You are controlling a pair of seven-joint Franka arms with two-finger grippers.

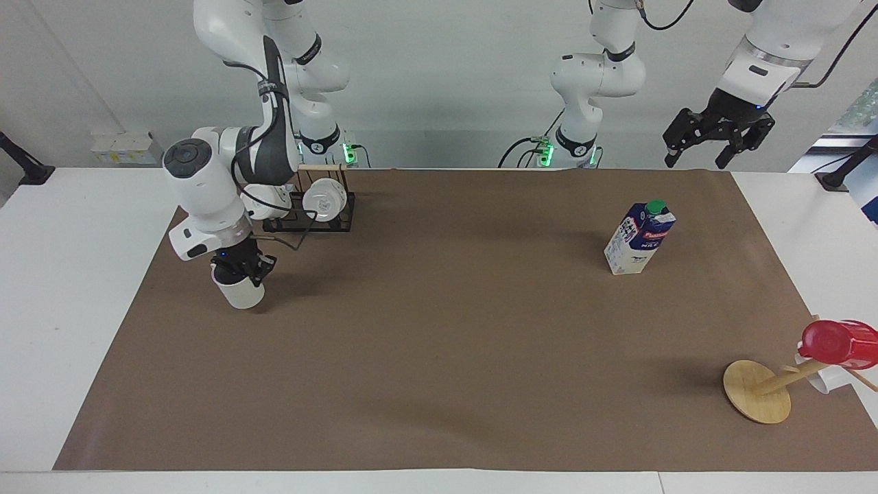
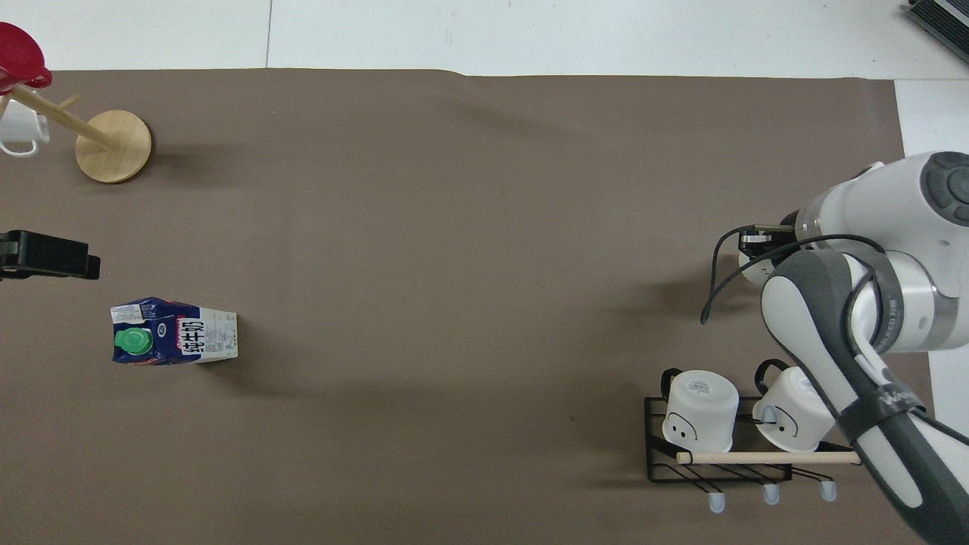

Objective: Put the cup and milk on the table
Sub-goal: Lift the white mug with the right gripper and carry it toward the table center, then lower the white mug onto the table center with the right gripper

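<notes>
From the facing view we see the right gripper [image 1: 238, 266] clamped on the rim of the small off-white cylindrical cup [image 1: 238, 291], which hangs just over the wide brown paper sheet [image 1: 439, 343] at the right arm's end of the large white worktop [image 1: 68, 274]; whether its base touches the paper we cannot tell. Nearer to the robots than the cup stands a black wire rack [image 1: 312, 214] with a white mug [image 1: 324, 197] on it. The tall white and dark-blue milk carton [image 1: 639, 237] with its green round cap stands upright on the paper toward the left arm's end. The left gripper [image 1: 713, 137] hangs high over the worktop edge by that end, its fingers spread apart and holding nothing. A round wooden mug stand [image 1: 758, 391] carries a red cup [image 1: 838, 343], farther from the robots than the carton.

From the overhead view we see the right gripper [image 2: 761, 246] mostly hidden by its own white arm, with only a sliver of the cup [image 2: 749, 271] showing under it. The rack [image 2: 719, 446] holds two white mugs [image 2: 700, 409] bottom up. The milk carton [image 2: 174, 331] is well apart from the cup, and the left gripper [image 2: 49, 255] shows at the edge over the paper [image 2: 454, 227], between the carton and the wooden stand [image 2: 113, 145]
</notes>
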